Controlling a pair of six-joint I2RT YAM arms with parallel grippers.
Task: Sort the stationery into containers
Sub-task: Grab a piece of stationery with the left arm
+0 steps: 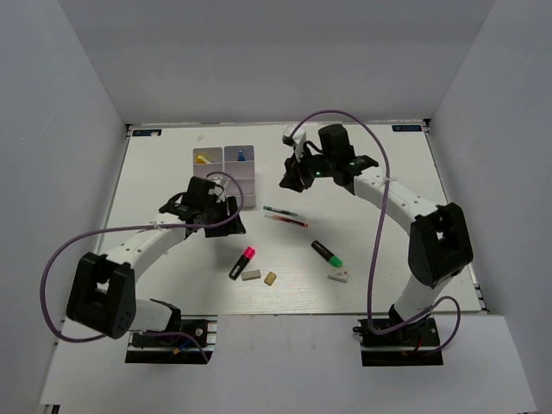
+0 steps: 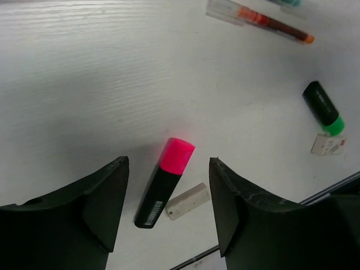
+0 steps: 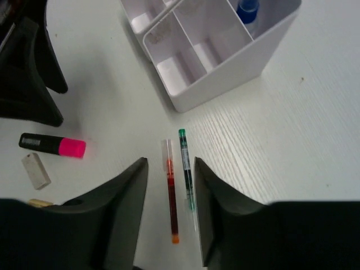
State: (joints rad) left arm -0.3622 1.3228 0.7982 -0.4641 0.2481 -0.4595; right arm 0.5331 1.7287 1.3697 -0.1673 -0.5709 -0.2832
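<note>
The white organiser (image 1: 226, 177) stands at the back left; it holds a yellow-tipped marker (image 1: 203, 159) and the blue-capped glue bottle (image 1: 241, 157). Its wall also shows in the right wrist view (image 3: 225, 84). My left gripper (image 2: 169, 169) is open and empty above the pink-capped highlighter (image 2: 164, 183) and a grey eraser (image 2: 187, 201). My right gripper (image 3: 170, 163) is open and empty above a red pen (image 3: 171, 191) and a green pen (image 3: 186, 169). A green-capped highlighter (image 1: 326, 253), a white eraser (image 1: 338, 276) and a tan eraser (image 1: 270, 279) lie on the table.
White walls close in the table on three sides. The table's front edge (image 1: 345, 313) runs just below the erasers. The left arm's black fingers (image 3: 34, 84) show at the left of the right wrist view.
</note>
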